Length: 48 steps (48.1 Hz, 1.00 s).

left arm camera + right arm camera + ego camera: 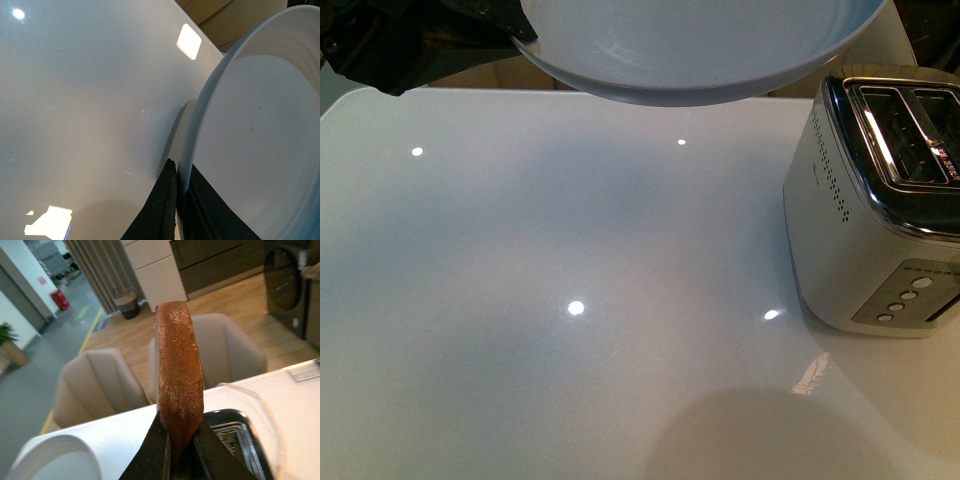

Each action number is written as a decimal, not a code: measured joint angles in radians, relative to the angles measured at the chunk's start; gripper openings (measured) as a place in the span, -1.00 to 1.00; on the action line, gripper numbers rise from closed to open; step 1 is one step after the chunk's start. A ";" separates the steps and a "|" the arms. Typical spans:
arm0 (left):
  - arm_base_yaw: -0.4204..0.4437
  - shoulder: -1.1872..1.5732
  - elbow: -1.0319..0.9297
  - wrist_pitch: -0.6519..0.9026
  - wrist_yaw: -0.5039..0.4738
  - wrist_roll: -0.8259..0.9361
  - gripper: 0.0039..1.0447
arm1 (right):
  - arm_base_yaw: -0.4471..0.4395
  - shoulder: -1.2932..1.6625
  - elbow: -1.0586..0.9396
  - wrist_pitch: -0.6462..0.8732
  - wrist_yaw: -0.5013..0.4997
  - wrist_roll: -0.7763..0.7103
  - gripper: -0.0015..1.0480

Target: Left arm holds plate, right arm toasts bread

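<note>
The pale blue-grey plate [700,50] hangs in the air at the top of the front view, above the white table [570,300]. My left gripper [181,200] is shut on the plate's rim [200,125], one black finger on each side; its dark arm [410,40] shows at the top left. In the right wrist view my right gripper [181,440] is shut on the bread [179,375], held edge-on and upright, with the toaster [235,440] just below. The right arm is out of the front view. The plate [50,460] also shows in the right wrist view.
The silver toaster [875,210] stands at the table's right side, its two slots [910,135] facing up. Beige armchairs [95,385] stand beyond the table's far edge.
</note>
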 joint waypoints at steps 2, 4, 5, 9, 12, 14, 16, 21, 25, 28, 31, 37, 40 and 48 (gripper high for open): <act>0.000 0.000 0.000 0.000 0.000 0.000 -0.94 | 0.008 0.010 -0.005 0.000 0.029 -0.041 -0.94; 0.000 0.000 0.000 0.000 0.000 0.000 -0.94 | 0.022 0.024 -0.016 0.008 0.061 -0.099 -0.94; 0.000 0.000 0.000 0.000 0.000 0.000 -0.94 | 0.026 0.028 -0.020 0.012 0.068 -0.111 -0.94; 0.000 0.000 0.000 0.000 0.000 0.000 -0.94 | 0.051 0.061 -0.051 0.036 0.102 -0.177 -0.94; 0.000 0.000 0.000 0.000 0.000 0.000 -0.94 | 0.065 0.088 -0.072 0.056 0.117 -0.207 -0.94; 0.000 0.000 0.000 0.000 0.000 0.000 -0.94 | 0.071 0.106 -0.084 0.068 0.121 -0.220 -0.94; 0.000 0.000 0.000 0.000 0.000 0.000 -0.94 | 0.081 0.136 -0.095 0.086 0.126 -0.233 -0.94; 0.000 0.000 0.000 0.000 0.000 0.000 -0.94 | 0.092 0.195 -0.101 0.110 0.135 -0.249 -0.94; 0.000 0.000 0.000 0.000 0.000 0.000 -0.94 | 0.097 0.249 -0.101 0.122 0.142 -0.255 -0.94; 0.000 0.000 0.000 0.000 0.000 0.000 -0.94 | 0.098 0.294 -0.101 0.130 0.143 -0.255 -0.94; 0.000 0.000 0.000 0.000 0.000 0.000 -0.94 | 0.098 0.327 -0.101 0.142 0.143 -0.255 -0.94; 0.000 0.000 0.000 0.000 0.000 0.000 -0.94 | 0.090 0.375 -0.101 0.161 0.142 -0.254 -0.94; 0.000 0.000 0.000 0.000 0.000 0.000 -0.94 | 0.085 0.393 -0.101 0.169 0.140 -0.252 -0.94; 0.000 0.000 0.000 0.000 0.000 0.000 -0.94 | 0.080 0.426 -0.101 0.183 0.132 -0.253 -0.94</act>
